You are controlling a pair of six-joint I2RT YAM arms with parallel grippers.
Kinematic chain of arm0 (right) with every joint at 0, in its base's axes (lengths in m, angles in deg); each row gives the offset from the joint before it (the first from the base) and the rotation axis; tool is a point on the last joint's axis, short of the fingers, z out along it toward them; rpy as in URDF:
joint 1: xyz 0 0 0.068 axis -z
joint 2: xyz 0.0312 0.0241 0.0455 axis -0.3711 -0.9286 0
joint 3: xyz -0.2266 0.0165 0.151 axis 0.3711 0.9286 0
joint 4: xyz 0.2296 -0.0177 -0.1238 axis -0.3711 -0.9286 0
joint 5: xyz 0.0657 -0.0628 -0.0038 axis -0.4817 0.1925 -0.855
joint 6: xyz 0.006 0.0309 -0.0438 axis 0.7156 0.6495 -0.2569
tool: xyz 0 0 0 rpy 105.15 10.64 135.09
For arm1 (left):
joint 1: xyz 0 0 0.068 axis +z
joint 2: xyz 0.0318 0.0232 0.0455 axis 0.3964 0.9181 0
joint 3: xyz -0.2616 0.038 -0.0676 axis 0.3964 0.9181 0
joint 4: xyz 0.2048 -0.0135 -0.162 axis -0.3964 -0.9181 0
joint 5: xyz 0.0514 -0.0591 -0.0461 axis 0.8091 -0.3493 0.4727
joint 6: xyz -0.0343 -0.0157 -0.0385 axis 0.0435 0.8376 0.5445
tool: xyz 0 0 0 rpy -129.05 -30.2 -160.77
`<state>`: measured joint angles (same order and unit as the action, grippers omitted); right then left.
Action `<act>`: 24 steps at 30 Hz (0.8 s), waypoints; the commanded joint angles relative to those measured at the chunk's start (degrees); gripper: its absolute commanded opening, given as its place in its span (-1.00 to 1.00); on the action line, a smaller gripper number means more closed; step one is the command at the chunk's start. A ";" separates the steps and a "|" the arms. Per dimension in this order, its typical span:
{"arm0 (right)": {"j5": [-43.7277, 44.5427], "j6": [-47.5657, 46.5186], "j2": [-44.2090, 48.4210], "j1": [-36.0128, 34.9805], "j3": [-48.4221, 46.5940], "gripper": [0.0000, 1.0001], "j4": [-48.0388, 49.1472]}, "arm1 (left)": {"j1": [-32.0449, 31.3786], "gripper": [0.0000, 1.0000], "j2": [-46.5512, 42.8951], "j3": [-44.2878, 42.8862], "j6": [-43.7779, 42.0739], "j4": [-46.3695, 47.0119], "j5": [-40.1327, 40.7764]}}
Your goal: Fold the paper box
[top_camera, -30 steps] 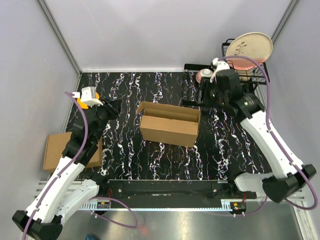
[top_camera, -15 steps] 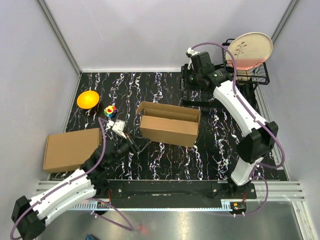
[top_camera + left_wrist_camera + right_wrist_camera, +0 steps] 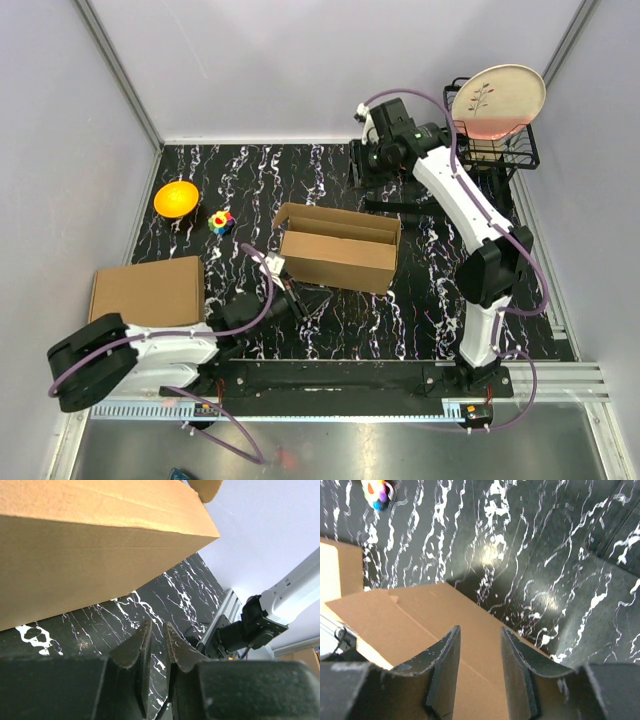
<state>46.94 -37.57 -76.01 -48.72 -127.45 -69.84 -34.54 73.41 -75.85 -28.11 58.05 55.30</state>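
Brown cardboard, the box (image 3: 338, 258) stands in the middle of the desk (image 3: 250, 170) with its top open and its walls up. It has not shifted over the last second. Both arms have.

The left arm was raised over the far-left part of the desk. It has now swung down and lies low along the near edge. The left pincer (image 3: 308, 300) sits just off the box's near-left corner. Its wrist camera shows the pincer (image 3: 156, 625) all but closed, a thin slit between the fingers and nothing in it, with the box wall (image 3: 90, 555) just ahead.

That drop has uncovered the orange bowl (image 3: 176, 198) and a small coloured toy (image 3: 221, 220) towards the far-left corner. A second carton (image 3: 147, 290) lies by the left edge.

The right arm has come away from the far-right corner. The right pincer (image 3: 362, 168) hangs near the far edge, behind the box. It is partly open and holds nothing (image 3: 479, 629).

Judging by this, the arms are bracketing the box from near and far, and no flap looks folded yet.
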 commanded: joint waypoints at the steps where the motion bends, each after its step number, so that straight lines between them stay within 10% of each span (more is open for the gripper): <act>1: -3.42 -1.32 1.02 0.22 5.17 -0.14 -1.31 | -0.65 -0.65 7.08 -1.06 -0.68 18.91 3.83; 24: -5.79 -2.11 6.57 -4.17 22.05 -0.15 2.74 | -0.91 -0.56 18.07 -7.65 -2.35 18.23 10.42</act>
<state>42.64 -38.77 -73.03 -51.78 -106.11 -68.31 -35.13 90.43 -80.40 -29.27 72.85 63.10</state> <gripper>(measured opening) 0.429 0.217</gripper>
